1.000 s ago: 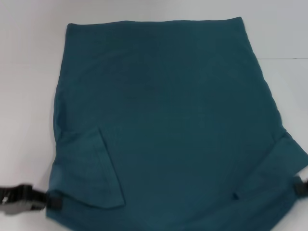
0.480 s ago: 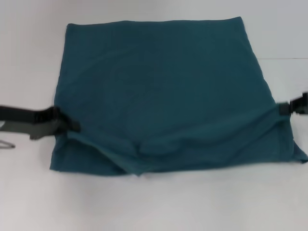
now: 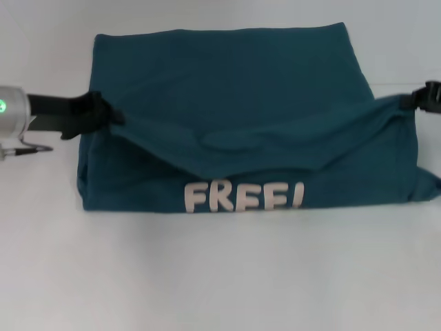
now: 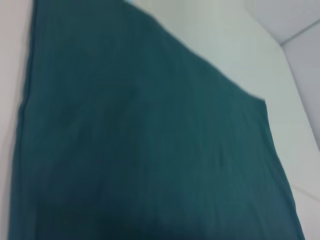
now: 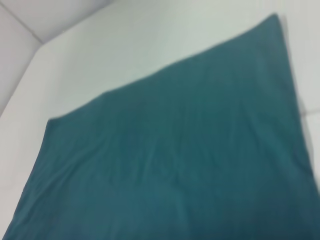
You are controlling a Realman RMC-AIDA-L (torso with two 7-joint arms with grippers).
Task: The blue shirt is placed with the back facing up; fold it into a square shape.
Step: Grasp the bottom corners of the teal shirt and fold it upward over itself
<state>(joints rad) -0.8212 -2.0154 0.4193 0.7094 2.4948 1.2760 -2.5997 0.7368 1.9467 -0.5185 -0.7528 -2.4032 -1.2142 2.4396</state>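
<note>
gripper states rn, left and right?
Left gripper: shut on the blue shirt, lifting its left edge.
Right gripper: shut on the blue shirt, lifting its right edge.

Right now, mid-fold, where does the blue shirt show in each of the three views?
Head view: the blue shirt spans the middle, its near part lifted so the white lettering shows.
Left wrist view: shirt fills most of the picture; no lettering.
Right wrist view: shirt fills the lower part; no lettering.
Shared landmark: the white table.
</note>
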